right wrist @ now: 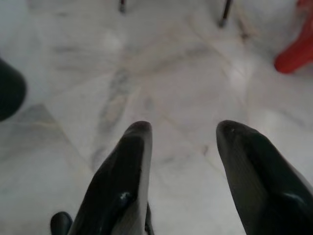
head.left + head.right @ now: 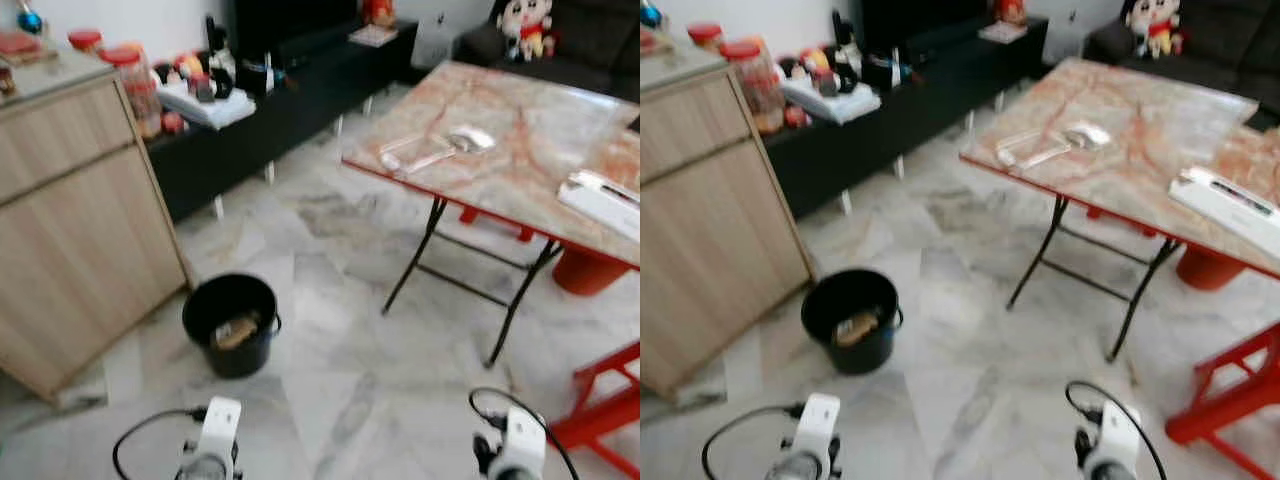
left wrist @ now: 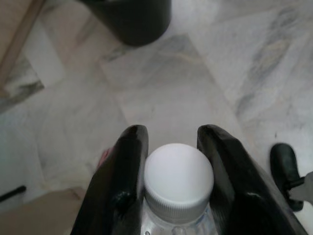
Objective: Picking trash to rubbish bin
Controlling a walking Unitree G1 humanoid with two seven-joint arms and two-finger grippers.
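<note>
Gripping a clear plastic bottle [image 3: 177, 196] just under its white cap, my left fingers [image 3: 120, 191] press in on both sides of its neck while that arm hangs low over the pale marble floor [image 2: 340, 320]. My right fingers [image 1: 124, 186] stand wide apart above the same floor with nothing between them. Ahead and to my left sits the black rubbish bin [image 2: 231, 322], upright on the floor just beside the light wooden cabinet [image 2: 75, 220], with some brownish scrap lying inside it. To my right stands the folding desk [image 2: 520, 150] with its marbled reddish top, carrying crumpled clear wrapping [image 2: 455, 143] near its middle and a white box [image 2: 605, 200] at its near edge. A red stool [image 2: 610, 400] stands close on my right.
</note>
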